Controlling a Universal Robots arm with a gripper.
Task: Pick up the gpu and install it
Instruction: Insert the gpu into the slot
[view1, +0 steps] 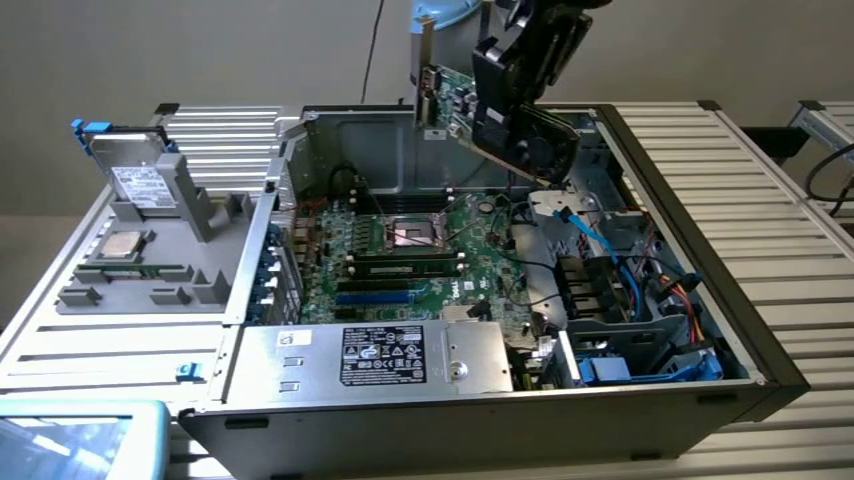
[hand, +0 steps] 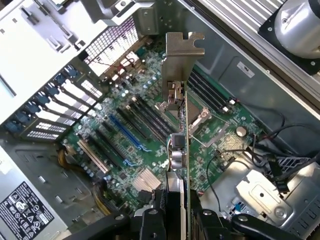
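One gpu (view1: 447, 92) hangs in the air above an open computer case (view1: 400, 425), held by the single black tool (view1: 505, 118), whose jaws are closed on the card's rear end. In the exterior view the card is tilted. Its green board and silver end bracket (view1: 422, 70) face the exterior view's left, and its black cooler faces the right. It is above the case's far half and touches nothing inside.

The wrist view looks along the card's edge (hand: 181, 145). The tool (hand: 176, 222) pinches it from both sides, with the bracket (hand: 182, 55) at the far end and the motherboard (hand: 225, 145) well below.

Risks, as a judgement:
- The card is tilted, so it could meet its slot at an angle and jam or scrape board parts.
- The bracket could catch on the case's rear wall.
- A grip at one end alone could let the card swing or slip.
- Loose black and blue cables beside the board could snag it.

Counts:
- One gpu and one tool.
- One case, lying open on a slatted metal tabletop (view1: 761, 160).
- One motherboard (view1: 441, 215) and one labelled power supply (view1: 380, 355).
- One blue expansion slot (hand: 125, 134) among several dark ones.
- One grey fixture (view1: 147, 270) on the exterior view's left, holding one silver drive (view1: 136, 182).
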